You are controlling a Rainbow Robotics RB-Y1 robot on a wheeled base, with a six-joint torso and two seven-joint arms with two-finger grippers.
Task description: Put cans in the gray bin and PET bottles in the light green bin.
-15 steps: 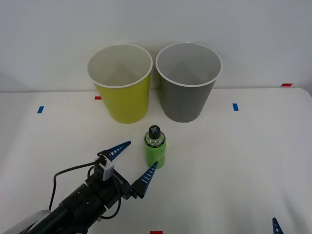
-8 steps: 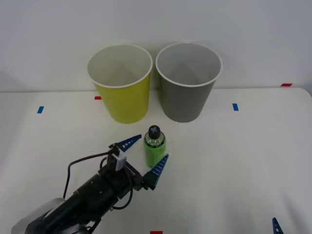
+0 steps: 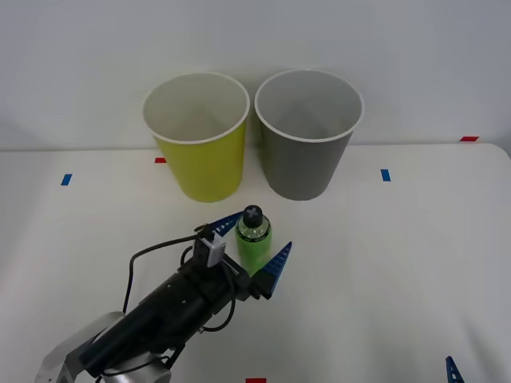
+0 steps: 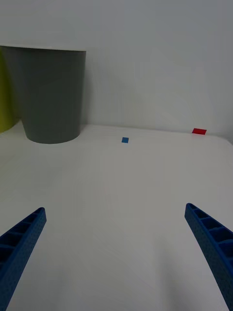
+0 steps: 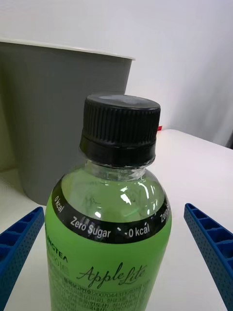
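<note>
My left gripper [image 3: 254,245] straddles the small bright green plastic bottle with a black screw cap [image 3: 253,240], fingers apart on either side, not yet touching. It stands upright on the white table [image 3: 399,263], just near of the tall yellow-green bin [image 3: 196,136] and the tall gray bin [image 3: 307,132]. Filled, it looks weighty, stiff and slick; I judge the labelled body the best hold. My right gripper [image 4: 116,252] waits spread at the near right.

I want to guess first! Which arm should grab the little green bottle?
The left one. Its open claw already has a finger on each side of the green bottle, while the right claw sits far off.
</note>
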